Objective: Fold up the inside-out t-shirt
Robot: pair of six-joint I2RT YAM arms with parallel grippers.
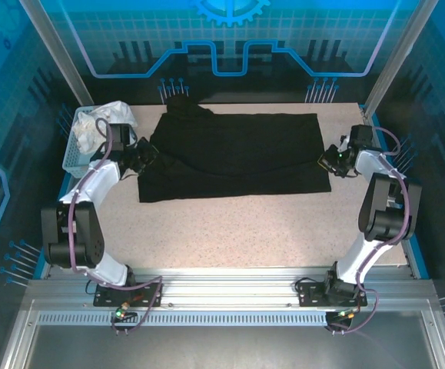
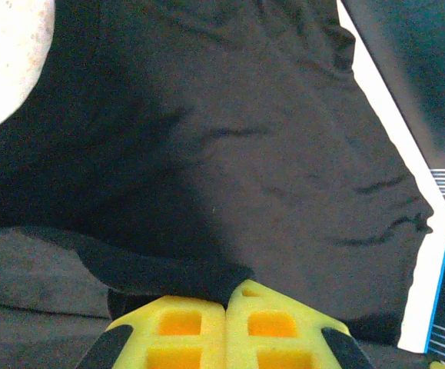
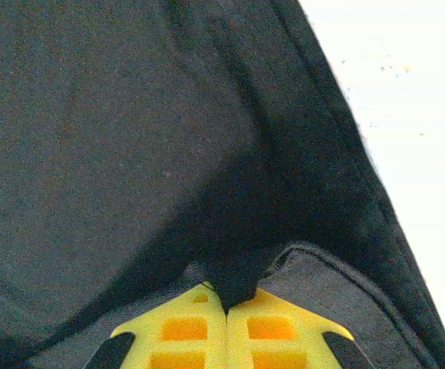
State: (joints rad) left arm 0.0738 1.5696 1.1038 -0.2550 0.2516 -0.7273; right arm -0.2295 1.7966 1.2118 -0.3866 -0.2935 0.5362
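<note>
On the far left of the table [image 1: 230,231] sits a light blue basket [image 1: 70,157] with a white cloth [image 1: 107,117] bunched in it. That cloth is not the thing to fold. Next comes the left pincer [image 1: 141,155], squeezed tight on the left edge of the black t-shirt [image 1: 237,154]. The shirt lies spread out flat across the back middle of the table, with a small lump of cloth poking up at its far left corner. On its right edge the right pincer [image 1: 330,160] is squeezed tight on the cloth too. The shirt looks soft, thin and light. It will sag and bend wherever nothing holds it up, and it may drag on the table. So I think it is best held at the edges or corners, one side in each pincer, and lifted evenly. It will not break, but a small pinch of cloth could slip out. The top view gives the whole shape of the shirt and where both arms are, but it is too far away to tell how the fingers grip. The left wrist view comes close: the yellow fingers [image 2: 184,327] are pressed together with a fold of black cloth caught at their tips. The right wrist view tells the same about the other side, with a little tuck of cloth nipped at the tips.
</note>
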